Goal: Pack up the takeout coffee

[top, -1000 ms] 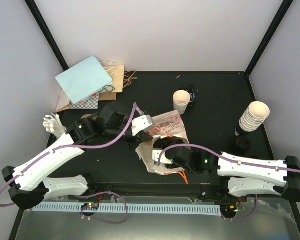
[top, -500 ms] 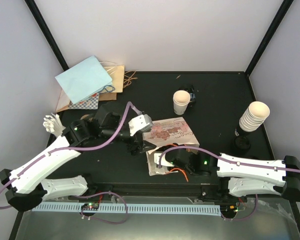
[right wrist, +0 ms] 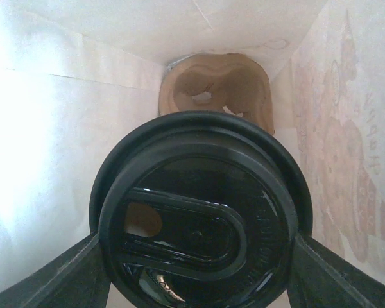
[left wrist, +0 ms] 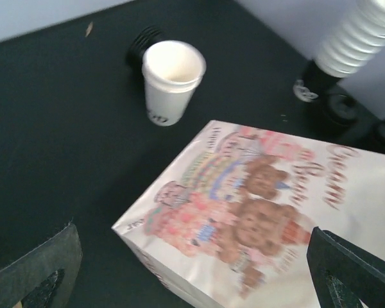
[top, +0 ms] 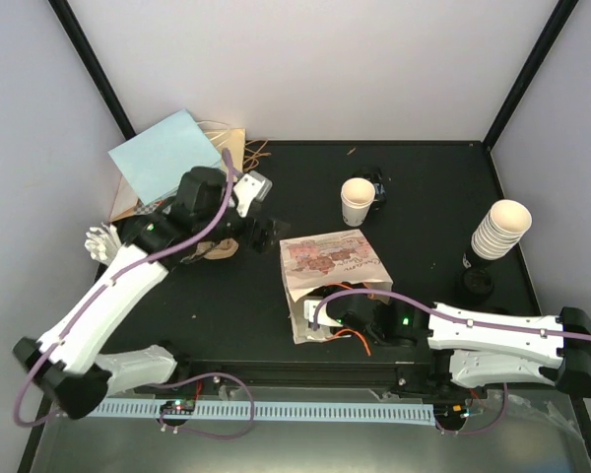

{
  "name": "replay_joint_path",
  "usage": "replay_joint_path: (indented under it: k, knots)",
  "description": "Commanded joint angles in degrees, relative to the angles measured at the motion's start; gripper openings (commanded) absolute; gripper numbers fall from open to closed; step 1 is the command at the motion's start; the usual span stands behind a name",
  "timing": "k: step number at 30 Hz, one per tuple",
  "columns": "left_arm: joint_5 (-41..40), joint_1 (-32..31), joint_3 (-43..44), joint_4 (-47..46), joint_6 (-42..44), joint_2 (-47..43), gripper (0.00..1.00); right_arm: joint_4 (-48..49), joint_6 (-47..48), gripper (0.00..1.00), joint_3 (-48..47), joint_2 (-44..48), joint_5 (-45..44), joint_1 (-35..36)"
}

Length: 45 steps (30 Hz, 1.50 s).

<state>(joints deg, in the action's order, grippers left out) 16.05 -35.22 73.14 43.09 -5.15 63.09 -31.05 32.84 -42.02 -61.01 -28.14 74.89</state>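
top external: shows the printed paper bag (top: 330, 258) lying on its side on the black table (top: 424, 197), mouth toward the arm bases, with the right gripper (top: 331, 317) reaching into that mouth. right wrist: looks down the bag's inside and finds the fingers (right wrist: 64, 279) set against either side of the lidded cup (right wrist: 202, 218), clamped on it. holds that cup within the bag, its black lid filling the middle of the view, short of the brown pulp tray (right wrist: 215, 83) at the far end. left wrist: looks down on the bag's printed face with the left gripper (top: 259, 232) spread wide and nothing between its fingers (left wrist: 32, 276). sits to the bag's left in the top view, apart from it. also shows a lidless cup (top: 357, 200) upright beyond the bag, a loose black lid (left wrist: 144, 40) just behind it, a stack of cups (top: 499, 229) near the right edge, and a pale blue bag (top: 167, 156) at the back left.
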Motion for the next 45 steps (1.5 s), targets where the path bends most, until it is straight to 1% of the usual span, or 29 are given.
replay_joint_path:
  k: [1,4,7,11,13,18,21,23,25,28,30,31,32,34,45]
  knots:
    - [5.32,6.69,0.74,-4.04,-3.78,8.46,0.99,2.71,0.91,0.48,0.84,1.08,-2.96,0.29]
    - [8.39,9.00,3.71,-5.78,-3.22,16.27,0.99,2.83,0.95,0.48,0.89,1.06,-3.01,0.49]
    - [11.20,9.59,8.11,-5.68,-2.74,24.27,0.97,2.99,0.81,0.48,0.88,1.08,-2.85,0.65]
    - [15.36,9.99,16.87,-1.84,-3.19,35.62,0.91,3.36,0.70,0.48,0.89,0.99,-2.64,0.76]
    - [16.07,10.09,21.29,-0.20,-3.14,41.10,0.86,3.33,0.65,0.48,0.89,0.83,-2.65,0.85]
    - [16.68,10.16,31.33,2.32,-2.94,51.47,0.82,2.89,0.41,0.48,0.54,0.79,-2.98,1.04]
    - [17.83,10.14,35.07,2.34,-3.09,56.39,0.75,2.51,0.39,0.48,0.37,1.05,-3.00,1.13]
    - [18.68,10.15,37.49,2.71,-3.26,59.03,0.67,2.17,0.26,0.48,0.20,1.08,-3.17,1.13]
    - [20.08,10.09,38.99,2.94,-3.46,61.44,0.56,1.90,0.26,0.48,0.25,1.16,-3.29,1.09]
    - [22.31,9.96,40.17,3.14,-4.10,64.27,0.33,1.57,0.20,0.48,0.40,1.08,-3.81,1.11]
    - [22.43,9.78,40.06,3.39,-4.31,65.33,0.19,1.77,0.27,0.48,0.65,1.07,-4.22,1.12]
    - [22.42,9.76,39.88,3.57,-4.46,65.76,0.12,1.91,0.34,0.48,0.75,1.09,-4.48,1.07]
    - [22.37,9.70,39.43,3.58,-4.56,65.89,0.07,2.14,0.33,0.48,0.84,1.00,-4.69,1.07]
    - [22.52,9.65,37.63,2.60,-4.69,65.79,0.05,2.58,0.38,0.48,0.89,0.67,-4.66,1.08]
    - [22.02,9.85,28.75,0.49,-4.35,64.30,0.05,8.56,1.51,0.48,0.43,-3.48,-4.11,1.10]
